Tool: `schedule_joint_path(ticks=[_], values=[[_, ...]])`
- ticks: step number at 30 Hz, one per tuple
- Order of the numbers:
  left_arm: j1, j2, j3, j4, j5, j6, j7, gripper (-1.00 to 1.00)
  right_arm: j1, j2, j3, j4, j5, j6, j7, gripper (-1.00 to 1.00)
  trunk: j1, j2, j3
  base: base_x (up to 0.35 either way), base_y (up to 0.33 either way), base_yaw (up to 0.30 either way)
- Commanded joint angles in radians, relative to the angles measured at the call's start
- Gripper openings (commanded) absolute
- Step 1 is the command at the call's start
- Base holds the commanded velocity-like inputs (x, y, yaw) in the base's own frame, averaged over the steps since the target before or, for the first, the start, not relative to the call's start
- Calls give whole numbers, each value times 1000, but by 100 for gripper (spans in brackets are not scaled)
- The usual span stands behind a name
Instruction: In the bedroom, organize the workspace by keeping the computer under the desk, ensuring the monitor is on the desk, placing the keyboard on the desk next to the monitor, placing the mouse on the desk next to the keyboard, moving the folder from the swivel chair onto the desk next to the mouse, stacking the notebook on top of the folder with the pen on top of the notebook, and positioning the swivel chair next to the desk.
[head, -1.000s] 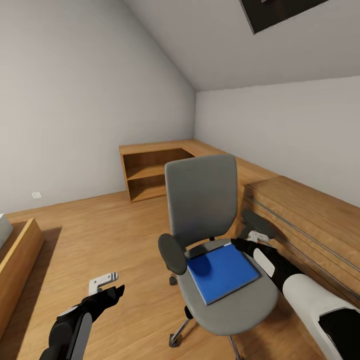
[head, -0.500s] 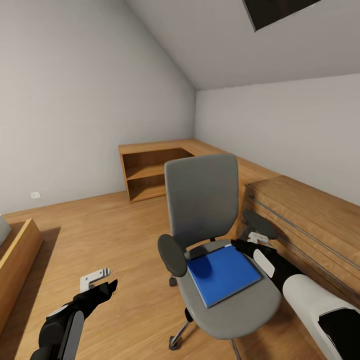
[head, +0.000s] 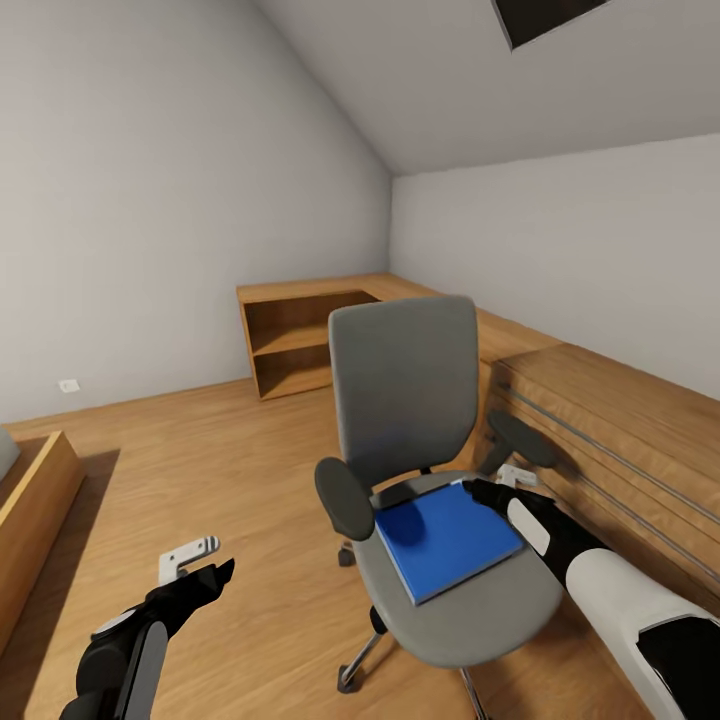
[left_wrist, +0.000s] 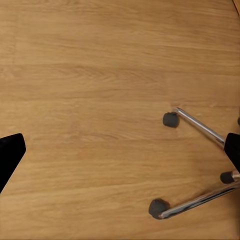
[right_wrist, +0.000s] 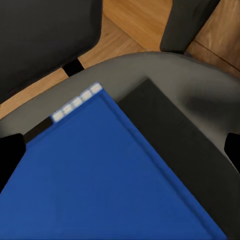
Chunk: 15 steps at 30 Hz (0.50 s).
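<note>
Blue folder (head: 447, 537) flat on swivel chair (head: 420, 420) seat, directly beneath right gripper (head: 487, 487); its fingers (right_wrist: 11, 154) spread wide, empty; left gripper (head: 200, 568) fingers wide over wooden floor (left_wrist: 90, 100), beside chair castors (left_wrist: 170, 119)

The left arm reaches forward low, its gripper (head: 195, 560) hanging free with jaws spread wide (black fingertips sit at opposite edges of the wrist view). The right arm stretches forward, its gripper (head: 497, 483) likewise spread apart.

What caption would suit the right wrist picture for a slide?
Open right gripper poised above the blue folder lying on the grey swivel chair seat.
</note>
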Motion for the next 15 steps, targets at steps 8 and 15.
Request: schedule_joint_path(ticks=[8,15], values=[[-1,-1,2,-1,10,5,4,100,-1,-1,9,-2,-8,4,-6,100,15,-29,-14,0,0,0],[-1,-4,2,0,10,6,3,100,-1,-1,9,-2,-8,4,-7,100,27,-50,-23,0,0,0]])
